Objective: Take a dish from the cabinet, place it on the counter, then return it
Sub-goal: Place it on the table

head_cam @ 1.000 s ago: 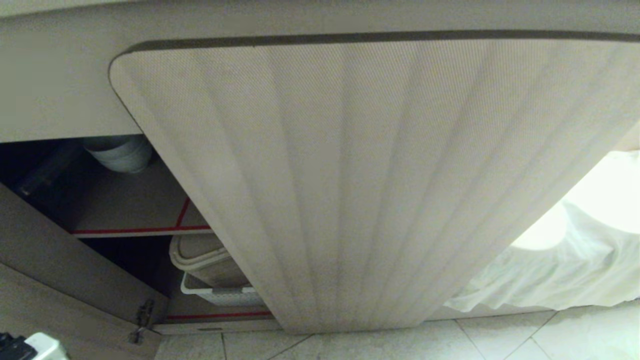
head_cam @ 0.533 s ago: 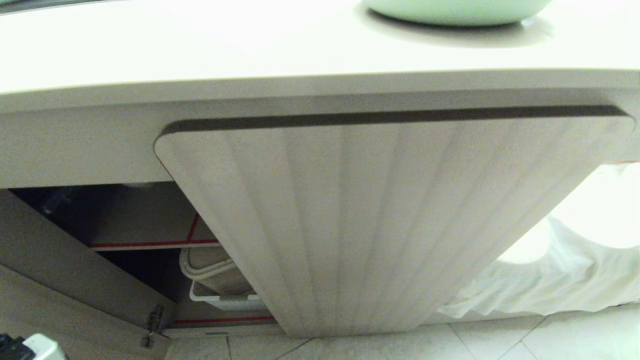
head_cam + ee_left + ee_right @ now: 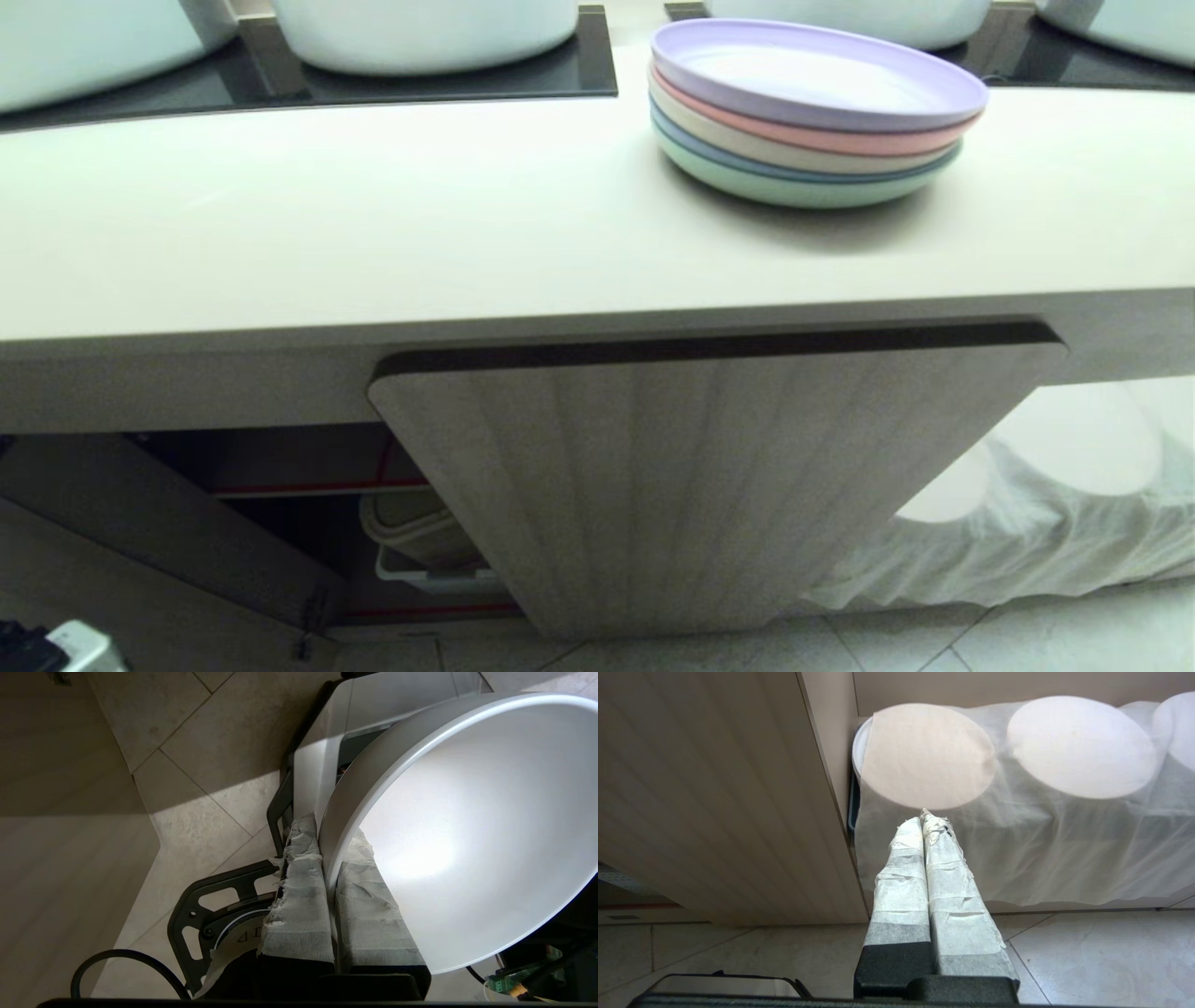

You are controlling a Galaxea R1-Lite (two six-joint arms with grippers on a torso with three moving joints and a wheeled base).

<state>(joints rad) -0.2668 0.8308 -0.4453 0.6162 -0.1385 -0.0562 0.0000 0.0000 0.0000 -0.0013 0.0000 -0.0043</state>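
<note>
The bowl (image 3: 467,835) was out of the cabinet (image 3: 691,485), its rim pinched between the padded fingers (image 3: 299,896) of the left gripper (image 3: 329,868), which had closed tight on it and held it tilted on edge above the floor tiles (image 3: 196,751), low beside the robot's base and outside the head view. The right gripper (image 3: 927,821) hung empty with its fingers pressed together, near the open door's edge, in front of a white cloth (image 3: 1041,835).

Over the last second the head view had climbed from the ribbed door to the counter (image 3: 373,215), as the camera itself rose. The bare stretch of counter along the front edge, left of the stacked plates (image 3: 812,121), now lay in sight. Setting the bowl there looked like the next step; the return was still to come.
</note>
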